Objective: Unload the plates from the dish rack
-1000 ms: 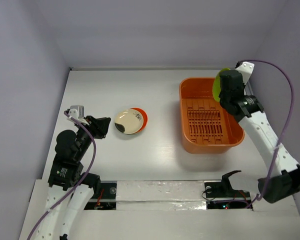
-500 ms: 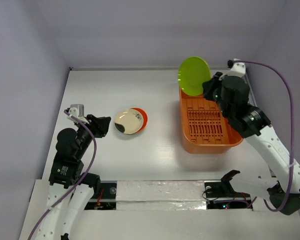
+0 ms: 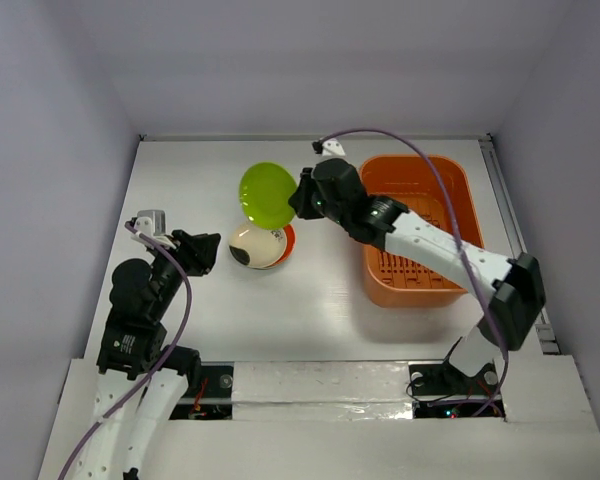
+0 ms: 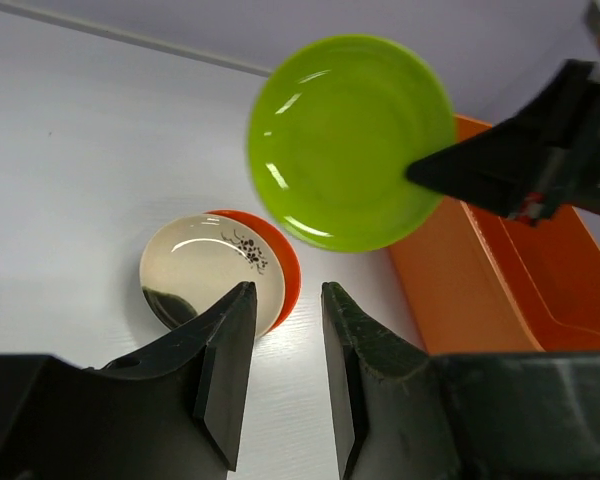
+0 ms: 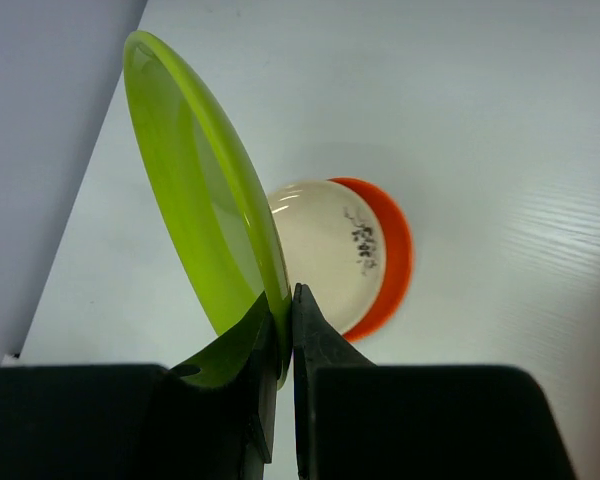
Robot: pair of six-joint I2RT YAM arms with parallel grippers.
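A: White bench [image 3: 180, 180], pale purple walls. Lime green plate [image 3: 266, 194]?
B: Right pincer [image 5: 283, 320] clamped on its rim. Plate tilted on edge in the air, 12 o'clock of the cream plate [image 3: 254, 245], which sits on the orange-red plate [image 3: 288, 238]
A: Dish rack [image 3: 420, 292]?
B: 3 o'clock side of bench. Left pincer [image 4: 285, 300] 9 o'clock of the stack, fingers apart, holding nothing

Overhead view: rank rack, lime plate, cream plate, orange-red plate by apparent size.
1. Orange plastic rectangular dish rack
2. Round lime green plate, held up nearer the camera, so unsure against cream
3. Round cream plate
4. Round orange-red plate, only a sliver showing
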